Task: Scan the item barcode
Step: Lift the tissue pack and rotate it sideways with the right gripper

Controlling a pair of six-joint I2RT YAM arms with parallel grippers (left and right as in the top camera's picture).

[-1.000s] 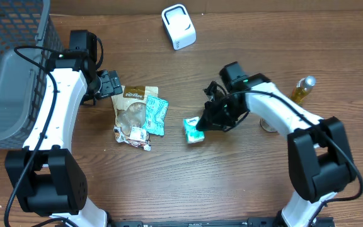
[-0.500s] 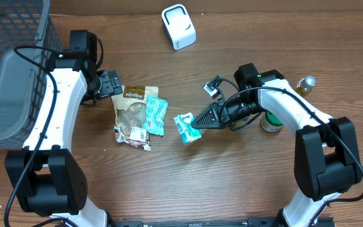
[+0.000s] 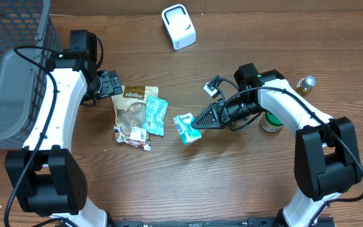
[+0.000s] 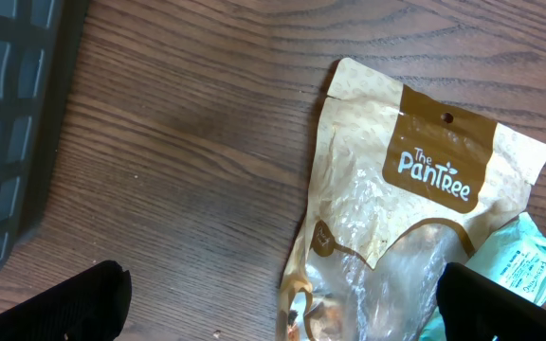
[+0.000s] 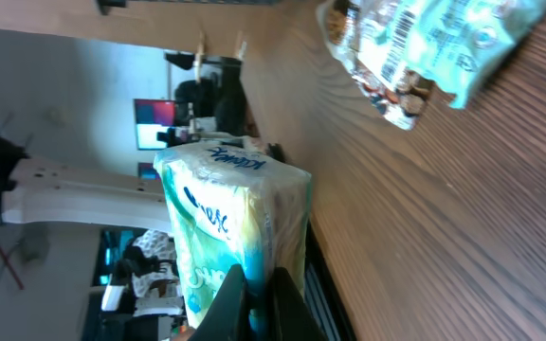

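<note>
Leaning tissue pack (image 3: 185, 127) — teal, white, glossy

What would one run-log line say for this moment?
right jaws: shut on tissue pack | left jaws: open, near snack pouch | scanner: untouched

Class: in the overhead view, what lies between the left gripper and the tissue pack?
Between the left gripper and tissue pack lie a Pantree pouch and a teal packet, seen overhead.

Lab mock checkout: scanner (image 3: 178, 26), basket (image 3: 5, 63), wood table (image 3: 169, 183), background monitor (image 5: 156, 124).
</note>
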